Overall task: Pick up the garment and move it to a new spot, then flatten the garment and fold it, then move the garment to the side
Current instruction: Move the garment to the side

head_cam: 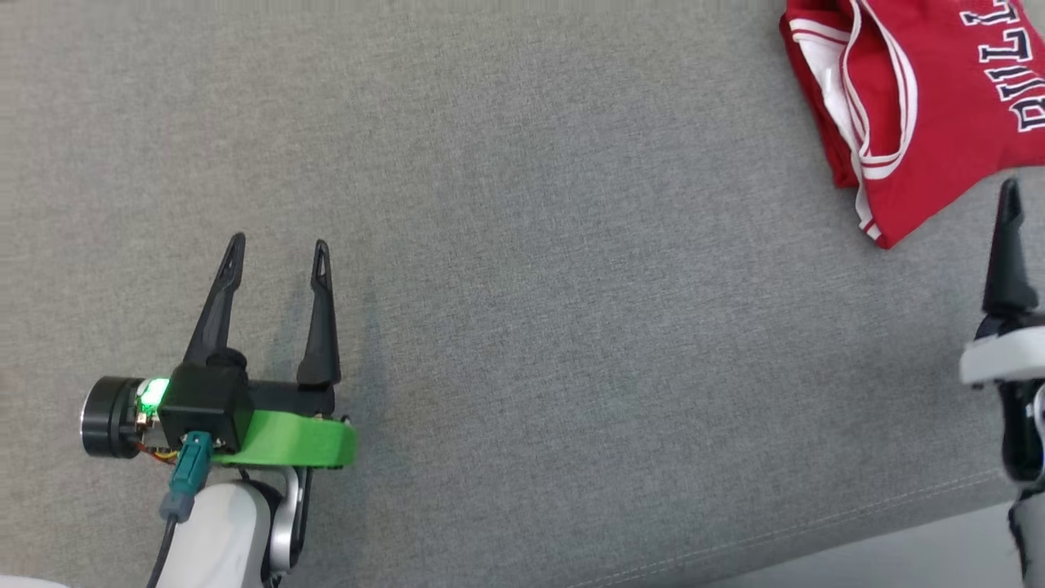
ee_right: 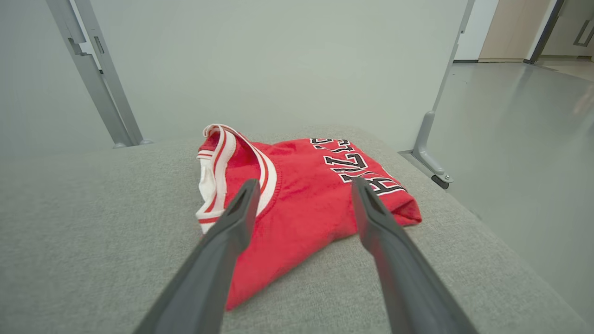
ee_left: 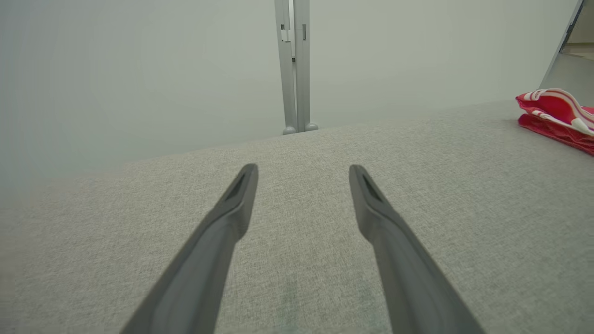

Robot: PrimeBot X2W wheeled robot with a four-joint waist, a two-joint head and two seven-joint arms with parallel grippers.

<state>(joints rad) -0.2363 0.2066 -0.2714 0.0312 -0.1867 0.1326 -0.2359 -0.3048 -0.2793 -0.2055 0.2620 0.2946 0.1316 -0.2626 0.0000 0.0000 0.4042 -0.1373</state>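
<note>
The garment (head_cam: pixel 922 90) is a red jersey with white trim and black-and-white lettering, lying in a loose folded heap at the far right of the grey cushion. In the right wrist view the garment (ee_right: pixel 306 218) lies just ahead of my right gripper (ee_right: pixel 305 184), which is open with its fingers spread across the near edge and holds nothing. One right finger (head_cam: pixel 1009 245) shows at the head view's right edge, just short of the cloth. My left gripper (head_cam: pixel 278 242) stands open and empty over bare cushion at the lower left, far from the garment (ee_left: pixel 557 116).
The grey fabric cushion (head_cam: pixel 522 286) spans the head view, with a seam and its front edge at the lower right, pale floor (head_cam: pixel 898 563) beyond. Grey metal frame posts (ee_left: pixel 294 69) stand behind the cushion, and another post foot (ee_right: pixel 431 153) sits off its right side.
</note>
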